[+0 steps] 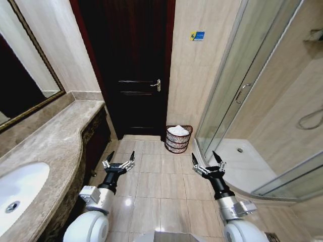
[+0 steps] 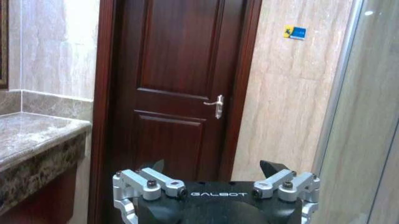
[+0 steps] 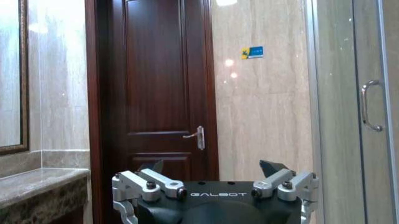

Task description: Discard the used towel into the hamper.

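— Where's your hamper (image 1: 178, 139)?
— On the tiled floor (image 1: 151, 186), in the corner between the dark door (image 1: 132, 65) and the glass shower enclosure (image 1: 237, 96), a white towel (image 1: 177, 130) lying inside it.
— And your end effectors?
— Left end effector (image 1: 121, 157) and right end effector (image 1: 206, 156) both hang over the floor, fingers spread apart, holding nothing, well short of the hamper.

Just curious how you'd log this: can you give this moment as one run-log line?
towel: in hamper by door | left tool: open, empty, over floor | right tool: open, empty, over floor
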